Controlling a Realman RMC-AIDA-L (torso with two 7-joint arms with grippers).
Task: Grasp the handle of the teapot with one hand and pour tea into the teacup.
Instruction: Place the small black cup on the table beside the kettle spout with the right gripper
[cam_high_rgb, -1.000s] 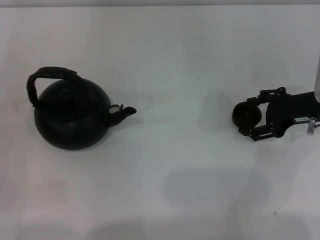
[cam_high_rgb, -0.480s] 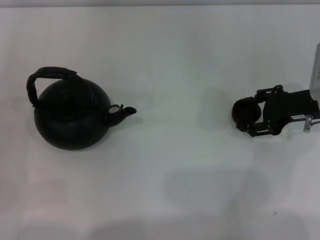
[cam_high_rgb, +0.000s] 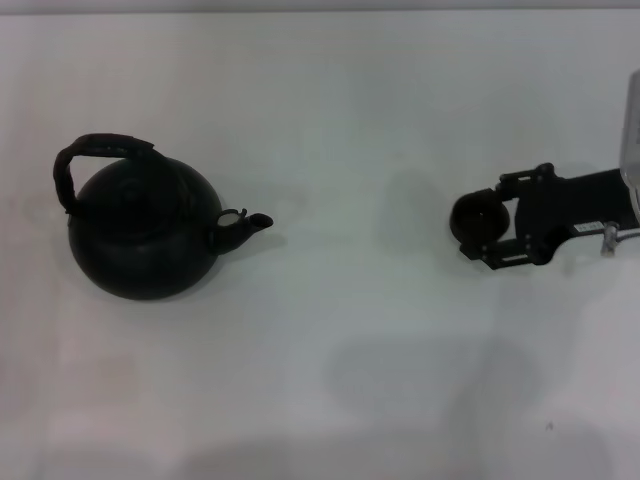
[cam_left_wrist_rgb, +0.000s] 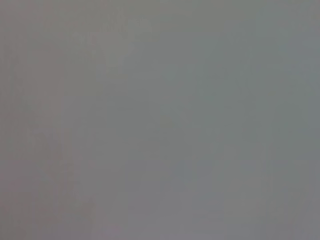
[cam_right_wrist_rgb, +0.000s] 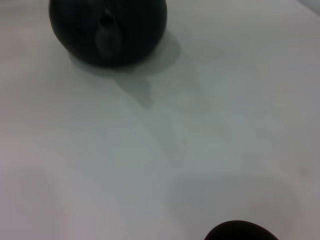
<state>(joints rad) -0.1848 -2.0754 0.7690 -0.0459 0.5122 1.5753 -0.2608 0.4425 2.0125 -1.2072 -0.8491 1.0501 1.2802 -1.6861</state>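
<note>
Your right gripper (cam_high_rgb: 487, 230) holds the teacup (cam_high_rgb: 477, 218) between its fingers at the table's (cam_high_rgb: 350, 120) right side; the teapot (cam_high_rgb: 145, 230), handle (cam_high_rgb: 88, 155) untouched, sits far left.

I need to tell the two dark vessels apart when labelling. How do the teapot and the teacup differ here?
The teapot is far bigger than the teacup. The teapot has an arched handle and a short spout; the teacup shows neither. The teapot stands alone on the robot's left of the table, untouched; the teacup sits at the right gripper. Both are round and dark.
</note>
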